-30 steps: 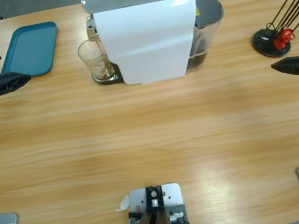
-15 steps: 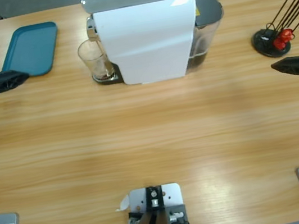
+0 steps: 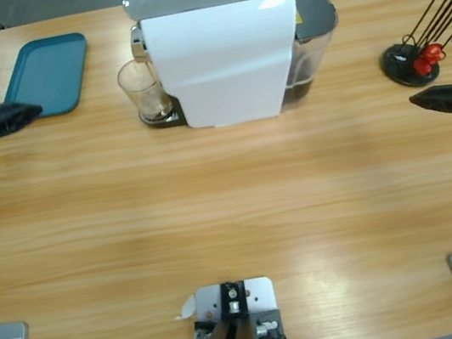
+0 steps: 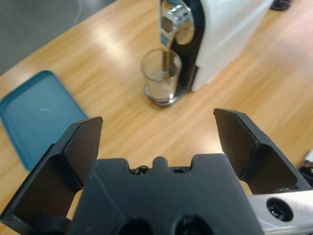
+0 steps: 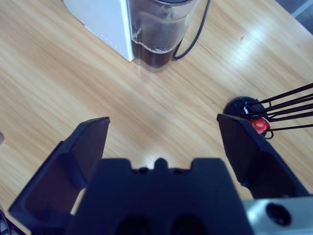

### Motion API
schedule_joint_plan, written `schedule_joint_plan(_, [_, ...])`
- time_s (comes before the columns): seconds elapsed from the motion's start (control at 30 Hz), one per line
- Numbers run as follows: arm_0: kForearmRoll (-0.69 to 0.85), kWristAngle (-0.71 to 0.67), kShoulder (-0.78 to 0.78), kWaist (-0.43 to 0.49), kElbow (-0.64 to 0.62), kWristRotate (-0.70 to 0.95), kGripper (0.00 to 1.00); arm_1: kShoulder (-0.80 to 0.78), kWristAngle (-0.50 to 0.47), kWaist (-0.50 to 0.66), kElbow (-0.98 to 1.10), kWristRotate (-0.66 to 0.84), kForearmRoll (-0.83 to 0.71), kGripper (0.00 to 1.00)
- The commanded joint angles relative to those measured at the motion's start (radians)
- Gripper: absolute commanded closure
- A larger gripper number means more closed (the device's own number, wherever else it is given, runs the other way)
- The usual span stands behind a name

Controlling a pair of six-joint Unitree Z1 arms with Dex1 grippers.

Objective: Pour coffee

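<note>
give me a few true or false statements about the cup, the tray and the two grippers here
1. The glass cup stands under the spout of the white coffee machine. True.
2. The left gripper is shut on the cup. False: its jaws are open and hold nothing.
3. The teal tray has a cup on it. False: nothing lies on it.
4. The right gripper is open, with nothing between its jaws. True.
5. The cup is full to the brim. False: it is empty.
</note>
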Motion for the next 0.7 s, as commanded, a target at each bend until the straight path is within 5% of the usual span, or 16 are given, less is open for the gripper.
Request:
schedule_joint_plan(0.03, [-0.029, -0.075, -0.049, 0.008, 0.050, 0.007, 0.009, 0.006, -0.008, 0.006, 0.043, -0.005, -0.016, 0.000])
schedule_joint_plan(0.33, [-0.082, -0.028, -0.080, 0.029, 0.102, 0.055, 0.000, -0.005, -0.009, 0.007, 0.048, -0.005, -0.019, 0.000])
schedule_joint_plan(0.47, [-0.085, -0.176, -0.073, 0.066, 0.124, -0.026, 0.000, -0.003, -0.008, 0.006, 0.051, -0.005, -0.026, 0.000])
schedule_joint_plan(0.7, [-0.047, -0.226, -0.042, 0.147, 0.077, -0.026, 0.000, -0.002, -0.008, 0.007, 0.053, -0.004, -0.029, 0.000])
